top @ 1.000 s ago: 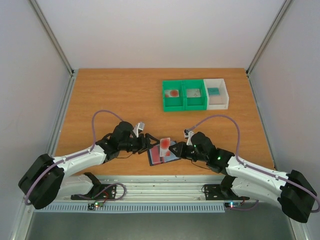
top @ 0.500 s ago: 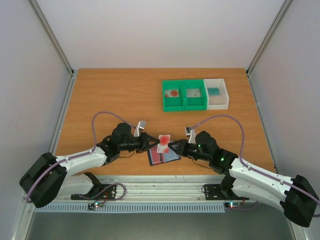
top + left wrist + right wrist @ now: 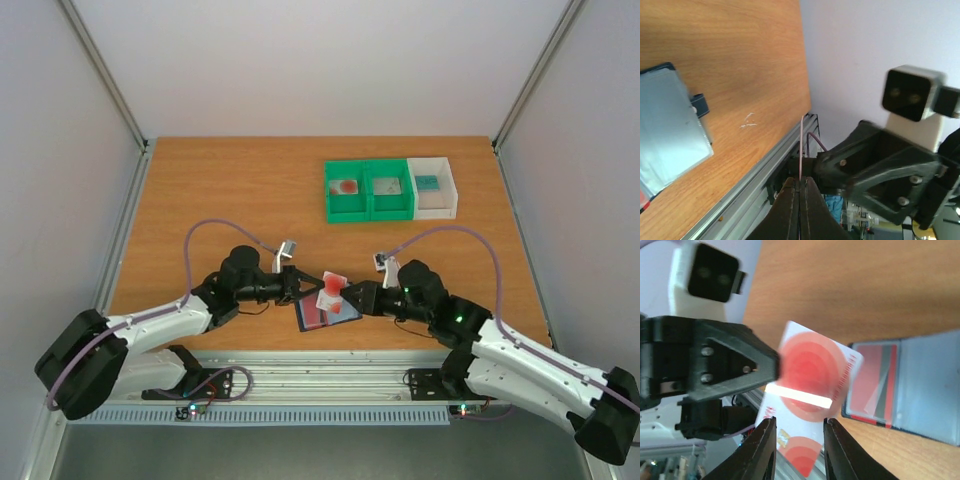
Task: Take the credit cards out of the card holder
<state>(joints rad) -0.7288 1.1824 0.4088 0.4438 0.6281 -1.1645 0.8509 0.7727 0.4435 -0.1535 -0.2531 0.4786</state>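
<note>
Card up off the bench, clamped on the left side!
On the bench, close to the near edge at mid-width: navy card holder lying open, pale grey-blue panel up, small tab at its side, a red card tucked in one pocket. Above its far edge, lifted clear: red-and-white card, red rings, one white stripe. Pinched by one edge in the left gripper, clenched tight. Right gripper at the opposite end, fingers parted either side of it; touching or not, cannot tell.
</note>
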